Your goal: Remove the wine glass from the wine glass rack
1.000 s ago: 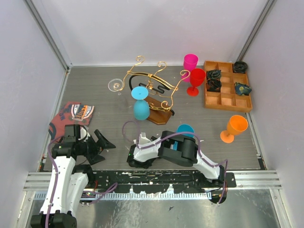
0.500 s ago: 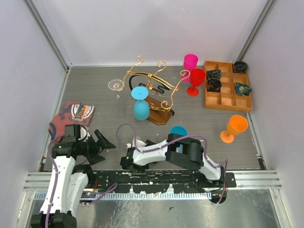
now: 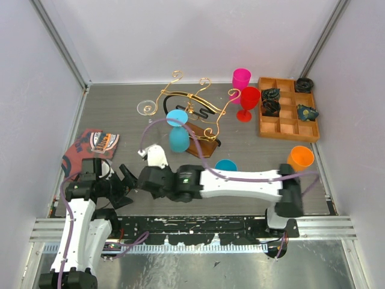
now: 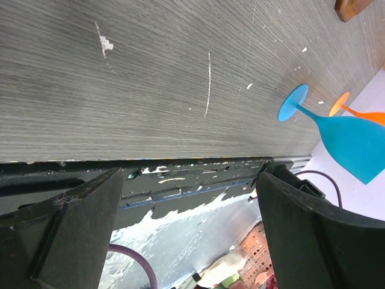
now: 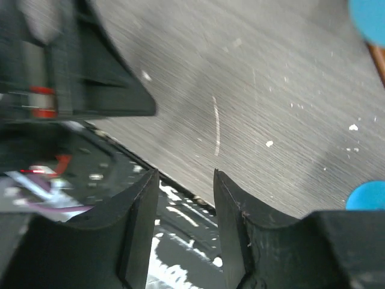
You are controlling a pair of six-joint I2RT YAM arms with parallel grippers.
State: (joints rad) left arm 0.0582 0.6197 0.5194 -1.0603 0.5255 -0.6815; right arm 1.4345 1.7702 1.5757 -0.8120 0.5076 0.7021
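The gold wire wine glass rack stands on its brown base at mid-table. A blue wine glass hangs upside down from its front arm, and a clear wine glass sits at its left end. My right arm stretches left across the table front. Its gripper is partly open and empty, raised over the table's near edge, well short of the rack. My left gripper is wide open and empty, right beside it.
A second blue glass stands behind the right forearm, and an orange glass stands at the right. Red and pink glasses stand by the orange compartment tray. A printed cloth lies at the left.
The right arm unfolded from the table's front centre and swung left, bringing its gripper beside the left gripper. The standing blue glass is still partly hidden. The left arm has not moved.
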